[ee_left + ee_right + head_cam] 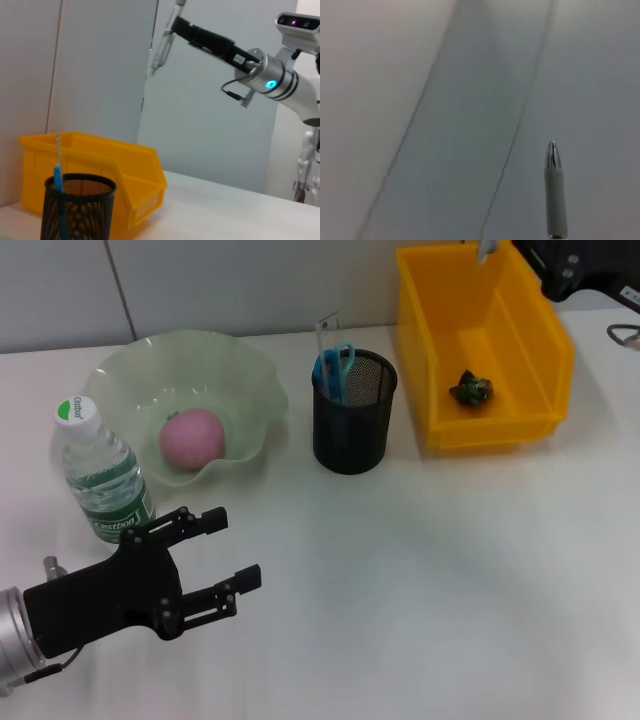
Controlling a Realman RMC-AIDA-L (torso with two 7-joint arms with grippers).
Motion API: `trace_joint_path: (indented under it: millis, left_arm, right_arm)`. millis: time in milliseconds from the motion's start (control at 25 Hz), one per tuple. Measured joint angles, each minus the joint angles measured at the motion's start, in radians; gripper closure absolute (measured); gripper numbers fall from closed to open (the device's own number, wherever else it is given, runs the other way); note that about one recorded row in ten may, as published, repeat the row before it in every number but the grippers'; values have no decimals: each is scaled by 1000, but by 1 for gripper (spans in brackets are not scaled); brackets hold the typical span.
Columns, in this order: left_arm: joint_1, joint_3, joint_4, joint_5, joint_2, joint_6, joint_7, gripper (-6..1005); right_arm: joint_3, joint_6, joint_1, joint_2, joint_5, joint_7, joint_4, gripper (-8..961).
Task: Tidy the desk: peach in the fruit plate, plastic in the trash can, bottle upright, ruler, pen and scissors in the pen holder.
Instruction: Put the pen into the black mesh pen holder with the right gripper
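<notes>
Near edge, robot's left: the left gripper (226, 552) is hovering low over the white table (430, 580), its 2 black fingers spread apart and holding nothing.
Bottle: the water bottle (100, 472) is standing upright just beyond that gripper, green cap on top.
Fruit plate: the pale green wavy plate (245, 375) is sitting just beside the bottle, carrying the pink peach (192, 438) inside it.
Pen holder: the black mesh cup (353, 430) is standing between plate and bin, with the blue-handled scissors (336, 368) and the clear ruler (327, 332) sticking up out of it.
Trash can: the yellow bin (540, 340) is holding the crumpled green plastic (470, 390) on its floor.
Far right: the right gripper (176, 21) is raised high above the bin, clamping the grey pen (161, 47), which is pointing tip up.
</notes>
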Motion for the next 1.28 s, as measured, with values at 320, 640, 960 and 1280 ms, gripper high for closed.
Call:
trace_joint_path:
  millis: [320, 640, 960, 1280]
  left_arm:
    - [-30, -2, -23, -3, -3, -21, 57, 214]
    - [-50, -3, -40, -13, -2, -70, 63, 214]
    - [-53, -4, -32, -36, 1, -71, 66, 214]
    - [-44, -5, -28, -43, 3, -77, 76, 214]
  right_arm:
    - [-2, 73, 43, 4, 22, -547, 37, 834]
    - [-14, 156, 90, 6, 44, -1158, 144, 833]
    - [-96, 185, 98, 5, 172, -1699, 266, 832]
    - [-103, 187, 86, 1, 171, -2010, 315, 830]
